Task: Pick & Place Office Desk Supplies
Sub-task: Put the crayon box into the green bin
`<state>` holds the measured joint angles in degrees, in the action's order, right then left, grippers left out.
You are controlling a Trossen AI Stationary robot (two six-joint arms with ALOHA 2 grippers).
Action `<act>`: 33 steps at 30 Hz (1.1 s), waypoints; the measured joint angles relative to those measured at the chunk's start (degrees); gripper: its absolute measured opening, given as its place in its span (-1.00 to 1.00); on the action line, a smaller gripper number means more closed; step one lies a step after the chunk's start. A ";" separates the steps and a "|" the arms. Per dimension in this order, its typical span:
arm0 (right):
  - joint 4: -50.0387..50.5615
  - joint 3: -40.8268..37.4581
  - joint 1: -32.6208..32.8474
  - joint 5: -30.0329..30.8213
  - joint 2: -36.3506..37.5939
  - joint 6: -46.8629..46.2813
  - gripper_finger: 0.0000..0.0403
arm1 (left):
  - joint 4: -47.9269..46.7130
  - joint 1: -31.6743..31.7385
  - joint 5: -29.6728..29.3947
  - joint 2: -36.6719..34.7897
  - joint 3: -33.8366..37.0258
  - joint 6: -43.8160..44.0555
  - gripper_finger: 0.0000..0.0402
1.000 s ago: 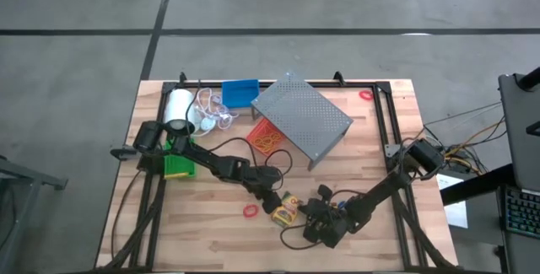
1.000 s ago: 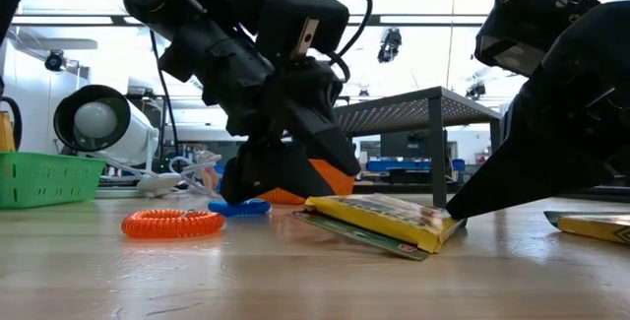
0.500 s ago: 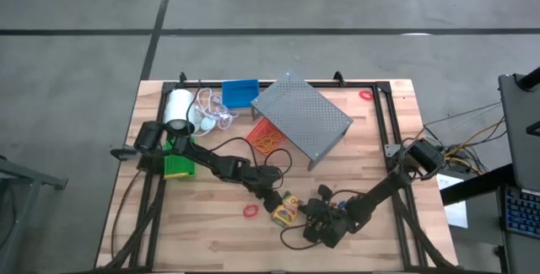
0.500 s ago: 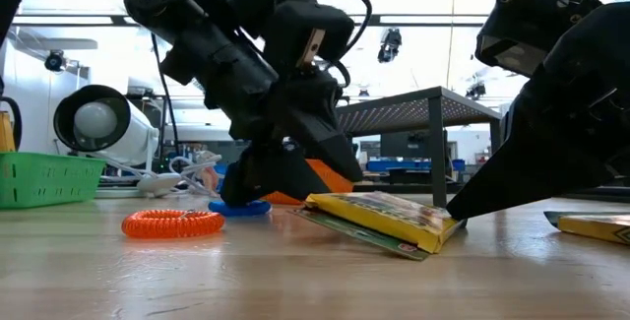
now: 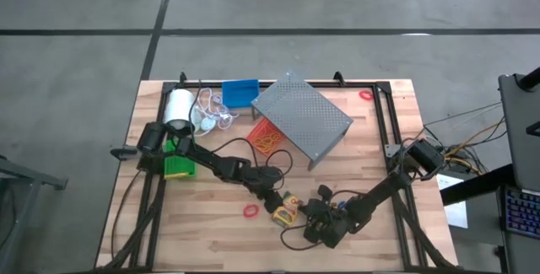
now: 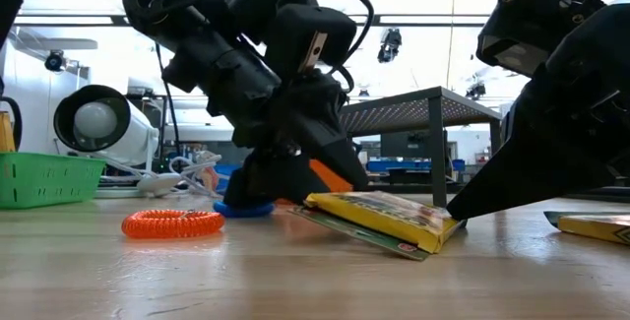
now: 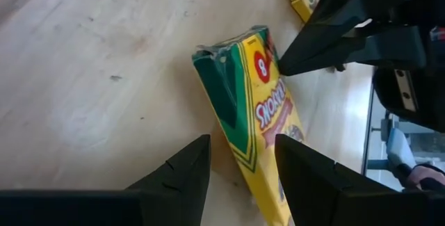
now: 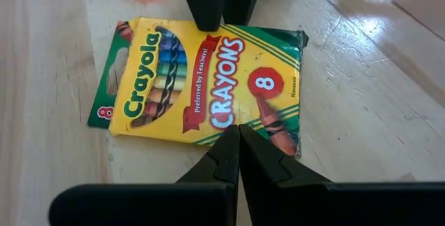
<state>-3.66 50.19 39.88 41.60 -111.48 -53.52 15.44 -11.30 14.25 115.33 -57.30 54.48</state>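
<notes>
The pale wooden slatted worktop (image 5: 211, 232) carried a grey perforated metal rack (image 5: 301, 126) at its far side. Near the front edge lay a flat yellow-and-green cardboard crayon box (image 8: 201, 80), glossy and slightly lifted at one end. The left gripper (image 7: 240, 167) stood with jaws parted astride one end of the box, apparently to clamp it, holding nothing yet. The right gripper (image 8: 239, 146), jaws fully shut and empty, pressed its tip against the opposite edge, seemingly bracing it. A ribbed orange-red ring band (image 6: 172, 224) lay nearby.

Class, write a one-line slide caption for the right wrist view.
Shut right pincer touches one edge of a crayon box; the left pincer meets the opposite edge.
</notes>
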 joint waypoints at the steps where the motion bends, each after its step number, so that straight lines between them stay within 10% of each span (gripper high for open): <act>1: 0.00 0.00 0.00 -0.02 0.00 0.00 -0.96 | 0.16 -0.01 0.04 0.00 0.00 -0.02 -0.17; 23: -0.02 -0.02 0.00 -0.04 0.00 0.15 -0.96 | 3.56 -0.73 0.62 0.17 0.02 -2.12 -0.18; 33: -0.02 -0.02 0.00 -0.04 0.00 0.15 -0.96 | 3.54 -0.75 0.56 0.17 0.00 -1.92 -0.48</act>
<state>-3.68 50.17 39.88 41.56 -111.48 -53.36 18.98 -12.05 14.81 115.50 -57.30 52.56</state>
